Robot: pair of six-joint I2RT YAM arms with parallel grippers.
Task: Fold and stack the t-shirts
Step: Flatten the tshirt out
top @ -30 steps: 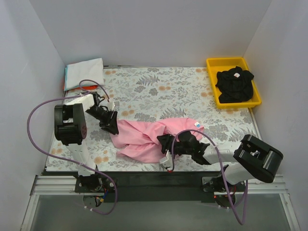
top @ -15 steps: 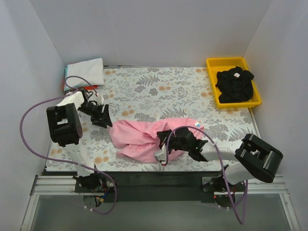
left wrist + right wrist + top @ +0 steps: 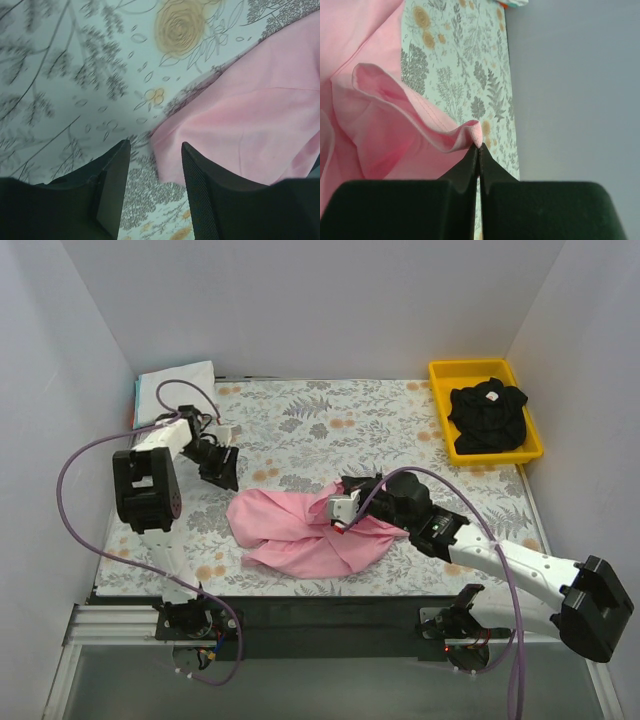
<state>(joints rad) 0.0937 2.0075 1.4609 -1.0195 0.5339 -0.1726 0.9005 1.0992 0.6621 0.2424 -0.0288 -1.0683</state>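
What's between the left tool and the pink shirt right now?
Only a short strip of bare floral table cloth separates the left tool from the pink shirt; nothing else lies there. The top external view shows it.

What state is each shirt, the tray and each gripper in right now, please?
pink t-shirt: unfolded, crumpled on the table cloth.
black t-shirt: bunched in the yellow tray.
folded shirts: stacked, white on top.
left gripper: open, empty.
right gripper: shut on the pink t-shirt.
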